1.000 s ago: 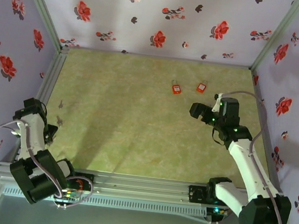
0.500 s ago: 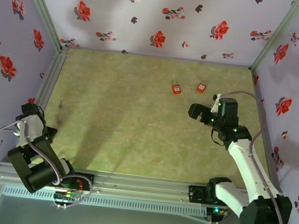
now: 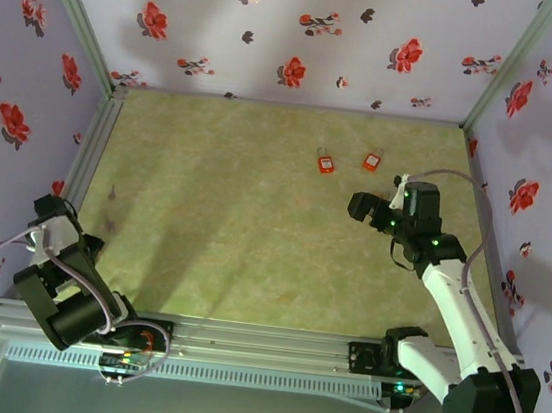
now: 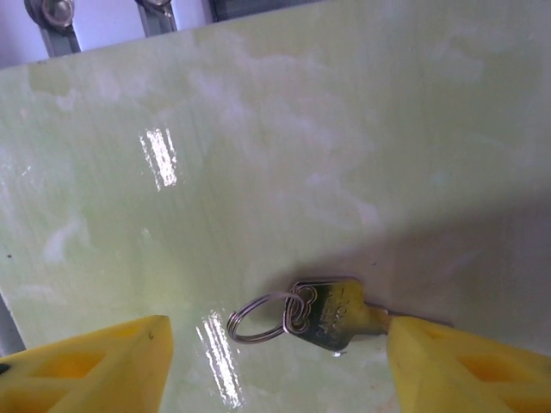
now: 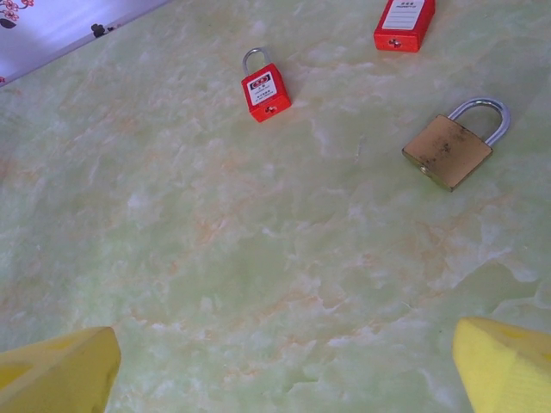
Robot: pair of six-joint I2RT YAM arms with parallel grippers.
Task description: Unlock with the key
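Key (image 4: 337,311): dull silver, flat rounded bow, wire split ring (image 4: 256,317) attached. Lies flat on the pale green counter (image 4: 344,129) between the spread fingers of the left end effector (image 4: 277,337). Right end effector (image 5: 284,361): spread wide, brass padlock (image 5: 446,151) lying ahead of it.

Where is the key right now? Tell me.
In the left wrist view, the key lies flat on the table between the fingers of the left claw, nearer the finger at the picture's right.
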